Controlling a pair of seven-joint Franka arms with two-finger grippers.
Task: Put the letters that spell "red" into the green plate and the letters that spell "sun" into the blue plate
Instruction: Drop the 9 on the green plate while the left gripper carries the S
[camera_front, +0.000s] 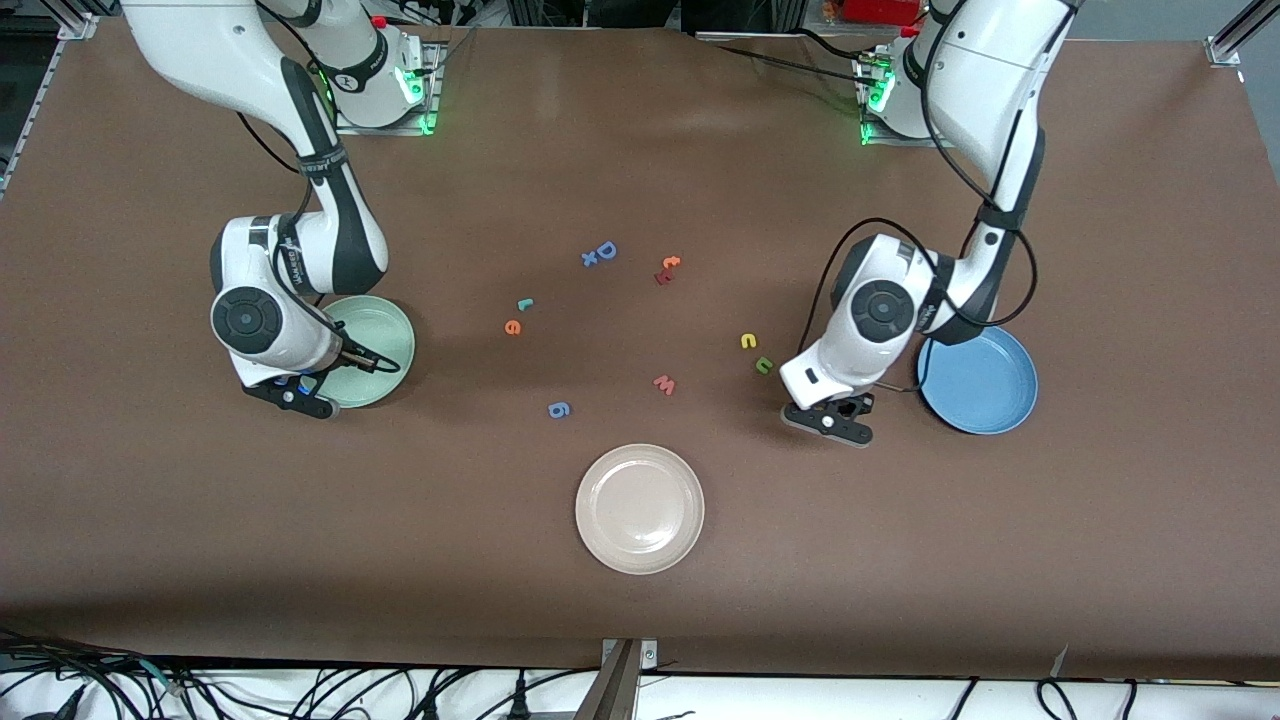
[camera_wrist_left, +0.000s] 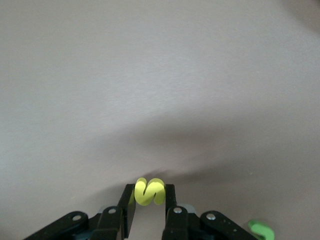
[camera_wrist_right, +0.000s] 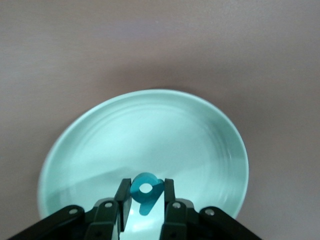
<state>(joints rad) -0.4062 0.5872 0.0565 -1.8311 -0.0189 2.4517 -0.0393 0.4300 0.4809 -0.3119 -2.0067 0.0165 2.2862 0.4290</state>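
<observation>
Nearest the front camera sits the beige-white plate (camera_front: 640, 508), no part of the job. Both task plates look bare: nothing lies in the green plate (camera_front: 385, 325) or the blue plate (camera_front: 985, 390) yet, so I judge the sorting barely begun, with two letters in hand and many still on the counter.

On the counter (camera_front: 640, 150), the teal "r" (camera_front: 524, 304) and orange "e" (camera_front: 513, 327) lie together toward the right arm's end, well apart from the green plate. The yellow "n" (camera_front: 749, 341) and olive-green "u" (camera_front: 764, 365) rest just beside the left arm.

Hanging over the green plate's rim, the right claw (camera_wrist_right: 145, 200) pinches the teal "d" (camera_wrist_right: 145, 191) between closed fingers, wrist bent downward. The left claw (camera_wrist_left: 150, 202), low over bare counter beside the blue plate, is clamped on the yellow "s" (camera_wrist_left: 149, 192); its arm is folded down with the elbow above the plate.
</observation>
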